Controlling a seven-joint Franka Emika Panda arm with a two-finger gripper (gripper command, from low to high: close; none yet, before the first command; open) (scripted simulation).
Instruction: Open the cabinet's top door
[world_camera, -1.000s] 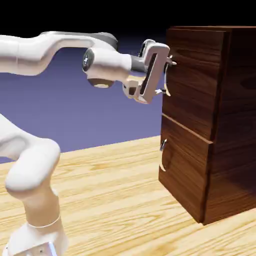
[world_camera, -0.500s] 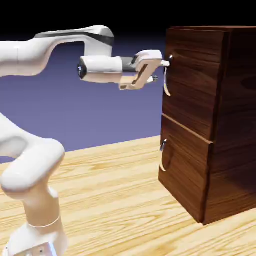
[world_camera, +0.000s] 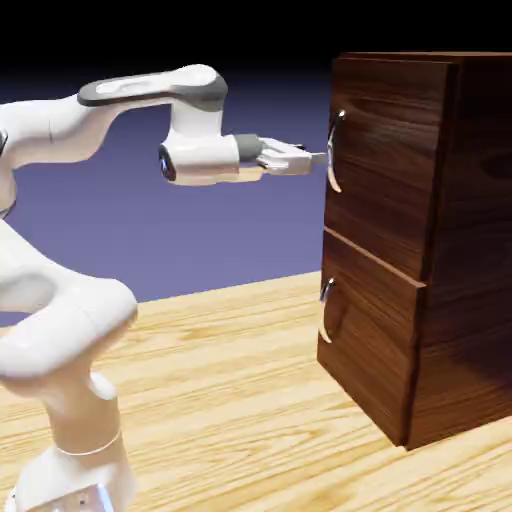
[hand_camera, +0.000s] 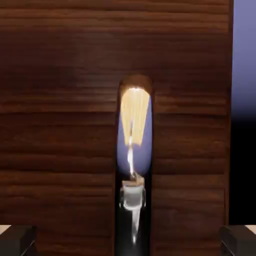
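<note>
The cabinet (world_camera: 450, 250) is a tall dark wood-grain box at the exterior view's right. Its top door (world_camera: 385, 170) sits flush and closed, with a long curved silver handle (world_camera: 334, 150) on its left edge. My gripper (world_camera: 318, 157) points horizontally at that handle, just short of it at mid-height. In the hand view the handle (hand_camera: 134, 150) runs straight up the middle over the door's wood (hand_camera: 60, 100). The two fingertips (hand_camera: 17, 240) show far apart in the bottom corners, so my gripper (hand_camera: 128, 242) is open and holds nothing.
Below the top door is the lower panel (world_camera: 370, 335) with its small silver handle (world_camera: 325, 310). The cabinet stands on a light wooden table (world_camera: 230, 380). My arm's white base (world_camera: 80, 440) rises at the lower left.
The hand has rolled about a quarter turn, from fingers one above the other to edge-on. Its tips are still just short of the handle. The door has not moved.
</note>
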